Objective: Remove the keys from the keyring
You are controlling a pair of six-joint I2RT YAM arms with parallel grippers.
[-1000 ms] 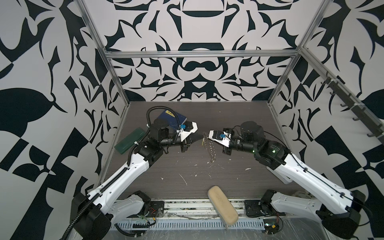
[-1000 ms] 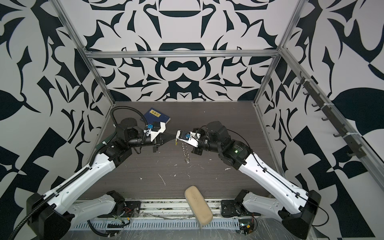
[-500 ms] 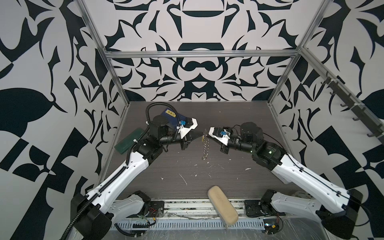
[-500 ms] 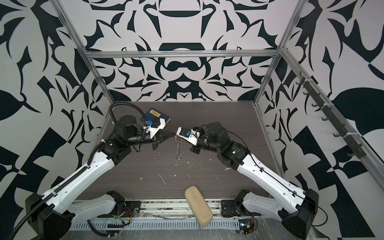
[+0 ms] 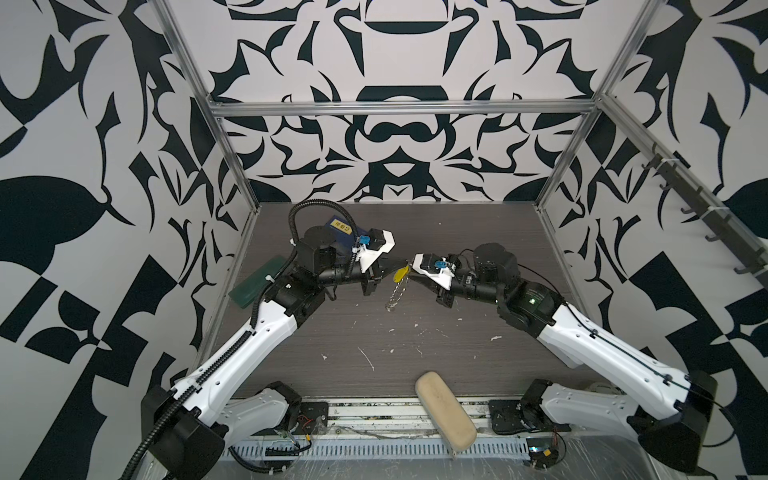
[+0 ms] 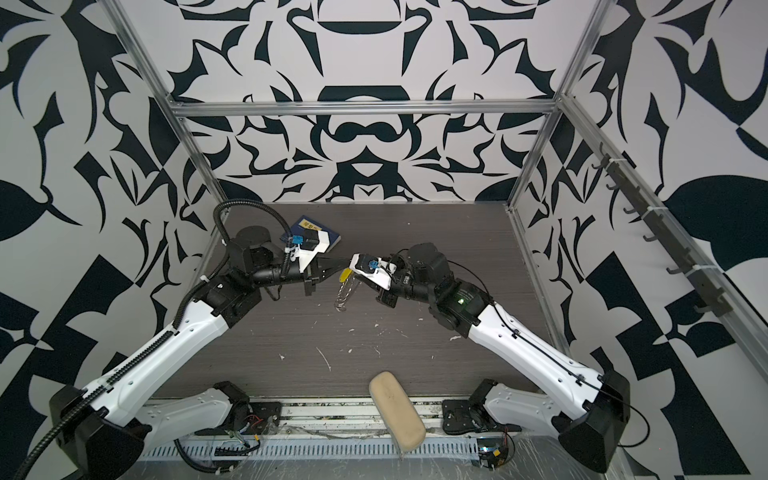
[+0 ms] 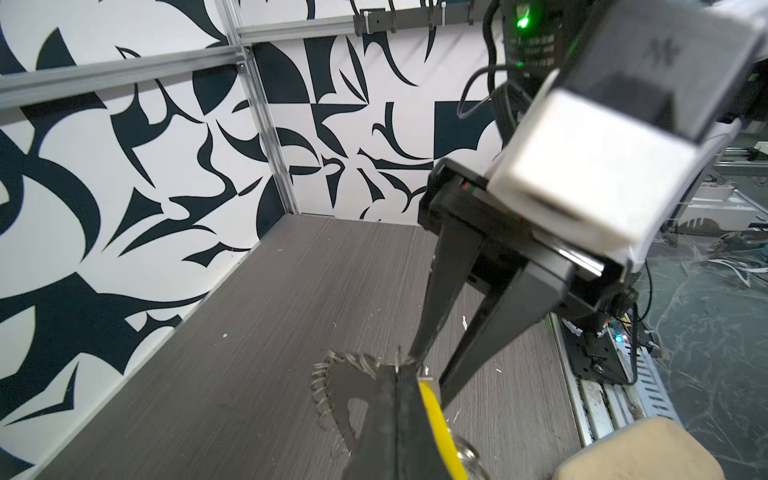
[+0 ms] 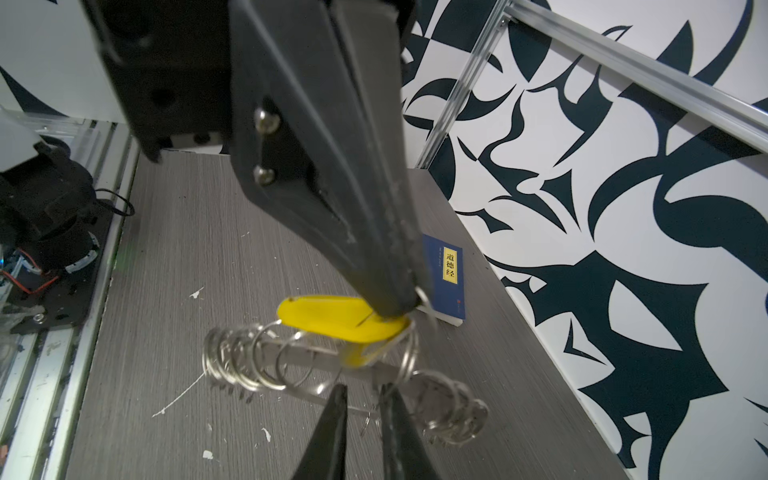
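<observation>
In both top views my left hand (image 5: 400, 263) reaches in from 9 o'clock and my right hand (image 5: 411, 271) from 3 o'clock. Their tips nearly meet above the middle of the tabletop (image 5: 415, 345). The yellow tag (image 5: 400, 273) sits at that meeting point. The keyring (image 5: 395, 292) hangs from it toward 6 o'clock. A blue book (image 5: 340, 226) lies at 10 o'clock from the tag.

On the left wrist camera, my left hand's jaws are pressed together, with the tag (image 7: 438, 419) lying along one finger. The keyring's (image 7: 345, 388) grey disc is just past the tip. The right hand (image 7: 430, 376) faces me with its jaws parted. One fingertip touches the keyring's fringed rim and the other ends beside the tag.

On the right wrist camera, the left hand (image 8: 395, 309) is clamped on the tag's (image 8: 332, 318) end, by its small split ring. The keyring (image 8: 299, 361) hangs beneath the tag, edge-on, with wire rings bunched at both ends. My right hand's (image 8: 363, 388) fingers stand apart, with a clear gap between them at the disc's edge, so it is open and grips nothing.
</observation>
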